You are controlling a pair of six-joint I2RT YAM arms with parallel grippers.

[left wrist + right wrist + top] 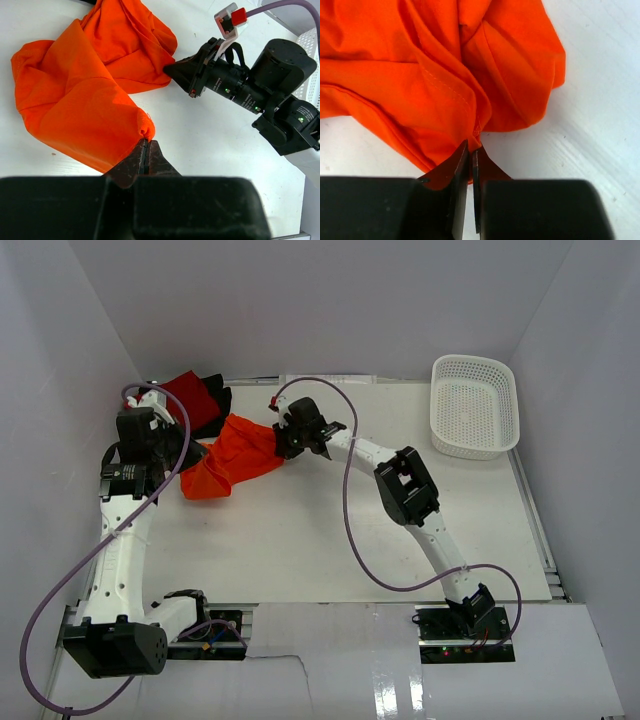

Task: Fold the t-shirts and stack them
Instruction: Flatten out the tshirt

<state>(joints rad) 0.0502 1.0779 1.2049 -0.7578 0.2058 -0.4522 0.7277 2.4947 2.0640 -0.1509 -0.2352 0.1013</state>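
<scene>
So the front tee [232, 462] is towards the back left, w/ the left gripper [146, 145] holding its left end up well above the table and the right gripper [472, 147] touching its right end, so it's between the 2. The tee pile [195, 395] is sitting just behind it in the far left corner. The basket [470, 448] is sitting way over at the far right, well apart from the rest.

Bright, even overhead light on the white table [330, 540]; soft shadows, glare along the glossy near edge; orange t-shirt [395, 90] sharp, wrist views' dark foreground blurred
</scene>
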